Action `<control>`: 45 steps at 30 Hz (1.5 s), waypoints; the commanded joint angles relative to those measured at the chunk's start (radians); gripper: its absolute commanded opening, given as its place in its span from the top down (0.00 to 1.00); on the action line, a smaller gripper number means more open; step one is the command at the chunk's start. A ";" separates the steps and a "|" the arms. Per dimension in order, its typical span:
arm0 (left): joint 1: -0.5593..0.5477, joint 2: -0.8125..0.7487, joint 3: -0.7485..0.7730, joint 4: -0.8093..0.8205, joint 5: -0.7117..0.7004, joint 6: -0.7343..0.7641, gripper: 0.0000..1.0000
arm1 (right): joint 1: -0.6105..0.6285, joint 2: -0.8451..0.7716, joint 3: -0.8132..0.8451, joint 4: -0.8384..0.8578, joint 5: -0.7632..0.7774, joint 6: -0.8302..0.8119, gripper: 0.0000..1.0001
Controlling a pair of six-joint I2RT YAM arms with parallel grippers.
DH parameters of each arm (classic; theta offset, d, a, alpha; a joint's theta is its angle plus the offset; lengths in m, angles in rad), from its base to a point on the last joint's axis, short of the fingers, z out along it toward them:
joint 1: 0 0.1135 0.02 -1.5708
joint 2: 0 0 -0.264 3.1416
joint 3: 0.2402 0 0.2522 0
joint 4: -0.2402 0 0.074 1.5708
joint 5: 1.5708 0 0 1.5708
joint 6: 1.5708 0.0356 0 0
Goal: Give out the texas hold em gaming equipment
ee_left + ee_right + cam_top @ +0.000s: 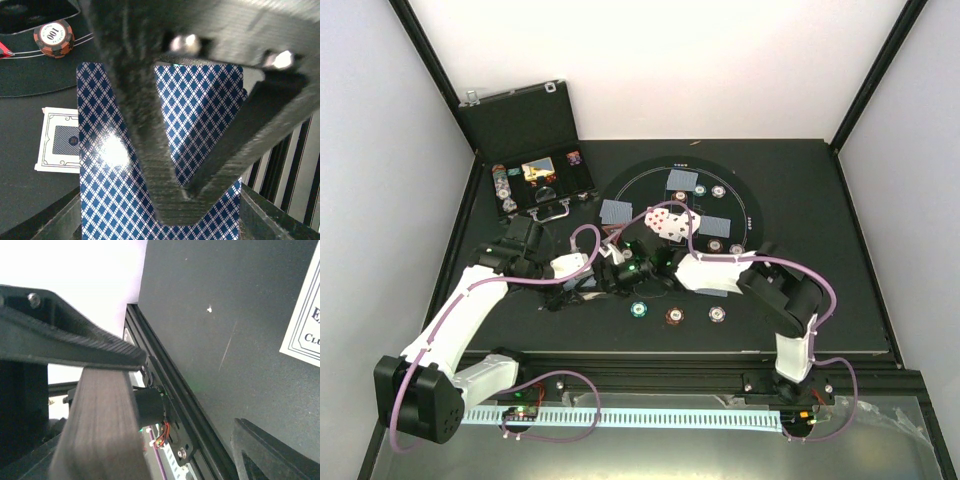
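Over the table (820, 310) centre, left gripper (172, 202) clamps the card deck (110, 165) (long axis along the jaws); right gripper (190, 395) gapes.

Robotics lab test cell: plain white wall panels (670, 60) framed by black corner posts (433, 68) enclose a matte black tabletop (850, 250); two cable-draped white-and-black robot arms (460, 315) are bolted to its black metal front rail (660, 385).

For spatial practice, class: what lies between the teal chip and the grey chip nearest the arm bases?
A brown chip, touching neither the teal chip nor the grey chip; the top external view shows it.
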 commanded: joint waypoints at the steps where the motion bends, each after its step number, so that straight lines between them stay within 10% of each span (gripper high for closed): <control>1: 0.001 -0.005 0.034 -0.006 0.033 0.002 0.98 | 0.002 0.042 0.029 0.036 0.022 0.033 0.26; 29: 0.001 -0.007 0.016 0.005 0.013 -0.001 0.98 | -0.091 -0.123 -0.100 -0.033 0.063 -0.028 0.83; 45: 0.001 -0.009 0.018 0.003 0.014 0.000 0.98 | -0.116 -0.192 -0.091 -0.153 0.089 -0.108 0.98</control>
